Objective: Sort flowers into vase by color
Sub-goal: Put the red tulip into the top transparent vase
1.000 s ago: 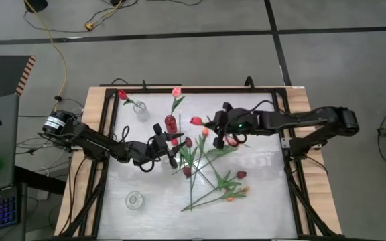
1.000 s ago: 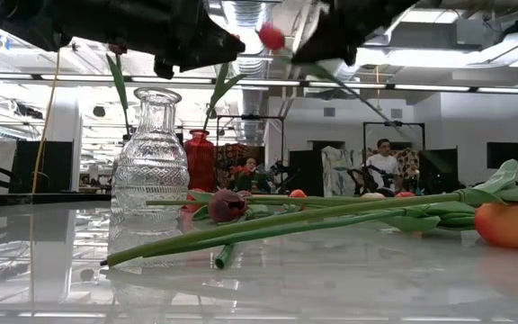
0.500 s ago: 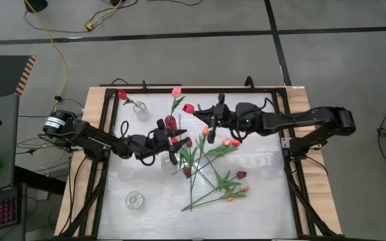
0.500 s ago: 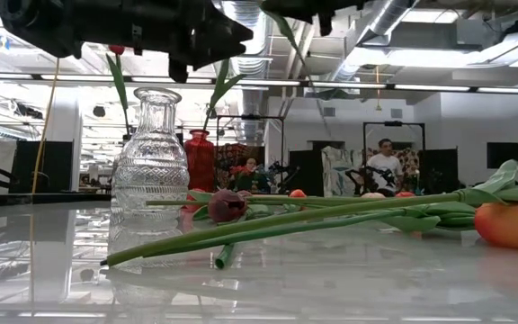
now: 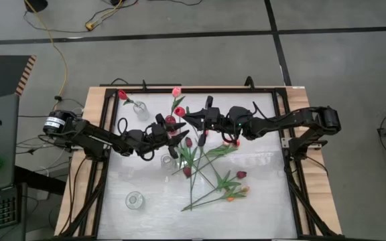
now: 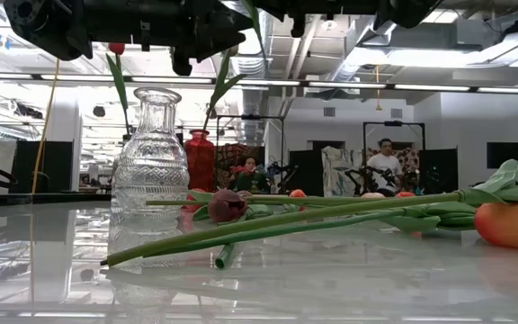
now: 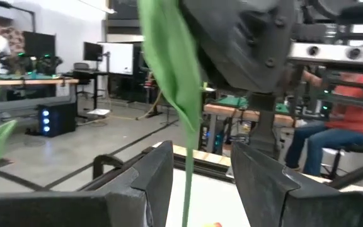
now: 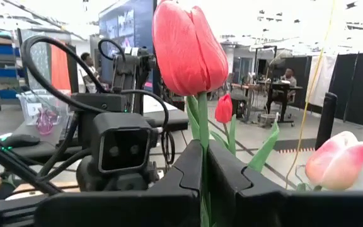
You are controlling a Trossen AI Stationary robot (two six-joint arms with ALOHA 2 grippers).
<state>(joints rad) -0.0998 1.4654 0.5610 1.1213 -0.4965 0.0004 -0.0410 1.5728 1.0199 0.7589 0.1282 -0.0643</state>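
Observation:
My right gripper (image 5: 197, 120) is shut on a red tulip (image 5: 179, 112) above the red vase (image 5: 171, 123); its head fills the right wrist view (image 8: 191, 47). My left gripper (image 5: 171, 137) is open just near of that vase. In the left wrist view the held tulip's stem (image 7: 187, 189) and leaf (image 7: 169, 63) hang between the fingers without touching them. A pink tulip (image 5: 176, 92) stands in the red vase. Another red tulip (image 5: 122, 95) stands in a clear vase (image 5: 139, 108). Several more tulips (image 5: 210, 167) lie on the table. My right gripper pinches the red tulip's green stem (image 8: 203, 129) between its two fingers, a short way below the head. The fingers come level from the table's right side and lie across the stem. The tulip is lifted clear of the table, its head (image 5: 179, 112) past the fingertips.
Two more clear vases stand on the table, one just near of my left gripper (image 5: 167, 159) and one at the near left (image 5: 134, 199). In the low view a tall clear vase (image 6: 151, 171) stands behind lying stems (image 6: 331, 216). People sit in the room behind.
My right gripper has carried the red tulip toward the table's left and far edge, from over the pile to over the red vase, staying shut on the stem. My left gripper has crept a little toward the far edge.

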